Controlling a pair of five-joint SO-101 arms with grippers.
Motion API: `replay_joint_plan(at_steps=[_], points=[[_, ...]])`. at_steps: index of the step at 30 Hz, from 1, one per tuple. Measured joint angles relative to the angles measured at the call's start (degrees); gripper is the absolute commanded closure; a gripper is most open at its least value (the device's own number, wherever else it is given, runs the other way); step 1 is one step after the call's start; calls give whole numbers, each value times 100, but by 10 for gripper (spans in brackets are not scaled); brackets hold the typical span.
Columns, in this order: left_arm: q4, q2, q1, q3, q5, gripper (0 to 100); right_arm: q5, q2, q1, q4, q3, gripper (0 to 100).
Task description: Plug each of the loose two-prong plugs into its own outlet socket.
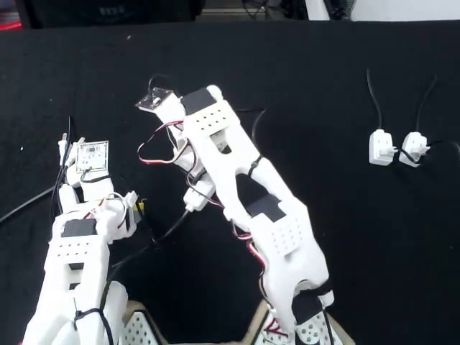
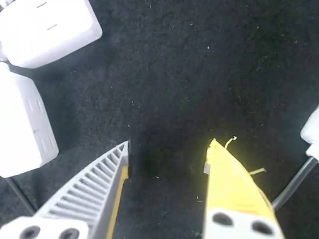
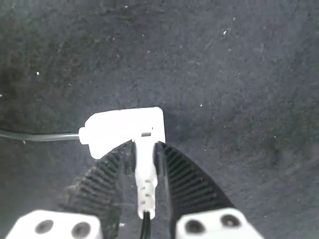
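Note:
In the right wrist view my right gripper point(image 3: 145, 147) is shut on a narrow white plug point(image 3: 144, 174), its cable trailing back between the fingers. The plug's front end meets a white socket block point(image 3: 122, 130) lying on the black cloth, with a thin cable leading off it. In the left wrist view my left gripper point(image 2: 169, 144) hovers open over bare cloth, nothing between its fingers. Two white outlet blocks point(image 2: 47, 27) point(image 2: 20, 124) lie just beyond it. In the high view two white socket blocks with plugs point(image 1: 381, 147) point(image 1: 413, 149) already in them rest at the far right, away from both arms.
Black cloth point(image 1: 323, 86) covers the table. The right arm point(image 1: 244, 187) stretches diagonally across the middle, and the left arm point(image 1: 79, 237) stands at the lower left. Red, black and white wires point(image 1: 162, 154) loop between them. A white piece on a dark cable point(image 2: 311, 134) lies beside the left gripper.

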Motion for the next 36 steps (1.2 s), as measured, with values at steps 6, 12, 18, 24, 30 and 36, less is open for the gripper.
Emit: replay_joint_plan(at_steps=[6, 12, 18, 24, 30, 36], points=[[0, 0, 0, 0, 0, 747, 0, 0, 0, -26, 35, 988], [0, 0, 0, 0, 0, 747, 0, -18, 0, -352, 404, 988], [0, 0, 0, 0, 0, 747, 9, -440, -9, -615, 958, 988], [0, 0, 0, 0, 0, 747, 88, -1451, 0, -1081, 2207, 988], [0, 0, 0, 0, 0, 747, 132, -2418, 246, -1556, 3429, 988], [0, 0, 0, 0, 0, 747, 132, -2769, 273, -1565, 3754, 988]])
